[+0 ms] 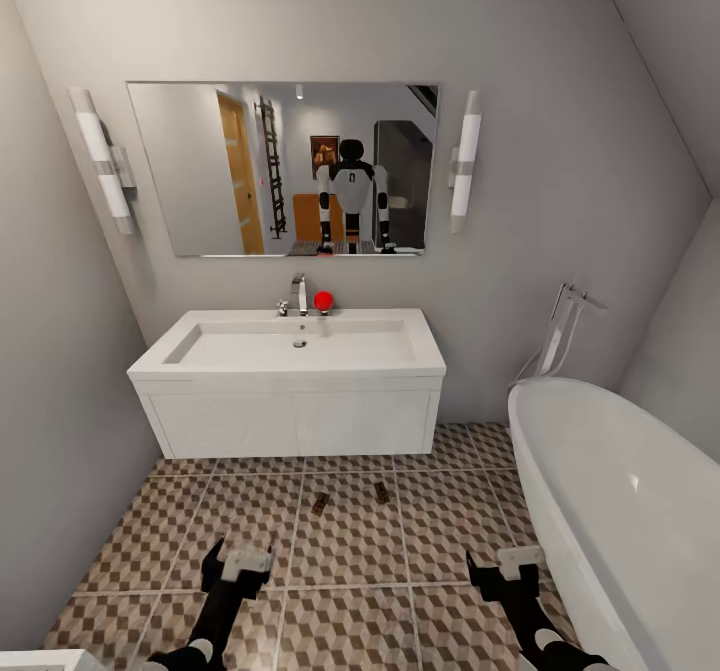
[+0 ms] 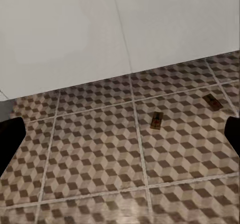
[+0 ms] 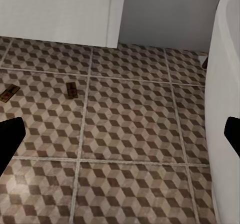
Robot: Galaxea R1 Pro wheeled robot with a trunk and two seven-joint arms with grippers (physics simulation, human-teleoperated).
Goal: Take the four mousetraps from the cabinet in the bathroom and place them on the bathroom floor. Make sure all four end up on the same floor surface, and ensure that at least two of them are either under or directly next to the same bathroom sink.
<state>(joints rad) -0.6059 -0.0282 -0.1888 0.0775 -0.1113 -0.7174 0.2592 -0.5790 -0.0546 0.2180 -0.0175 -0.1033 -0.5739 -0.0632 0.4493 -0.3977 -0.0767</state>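
Observation:
Two mousetraps lie on the cube-patterned bathroom floor (image 1: 350,561) just in front of the sink (image 1: 300,346): one mousetrap (image 1: 319,503) (image 2: 157,120) (image 3: 8,93) to the left, the other mousetrap (image 1: 382,492) (image 2: 213,102) (image 3: 71,89) to the right. My left gripper (image 1: 238,561) (image 2: 120,136) hangs open and empty over the tiles, short of the traps. Nearer the tub, my right gripper (image 1: 505,569) (image 3: 120,136) is open and empty too. The other mousetraps and the cabinet are out of view.
The white vanity (image 1: 290,421) hangs on the wall under a mirror (image 1: 285,166). A red ball (image 1: 323,300) sits by the tap. A white bathtub (image 1: 620,511) (image 3: 225,83) bounds the right side; a grey wall closes the left.

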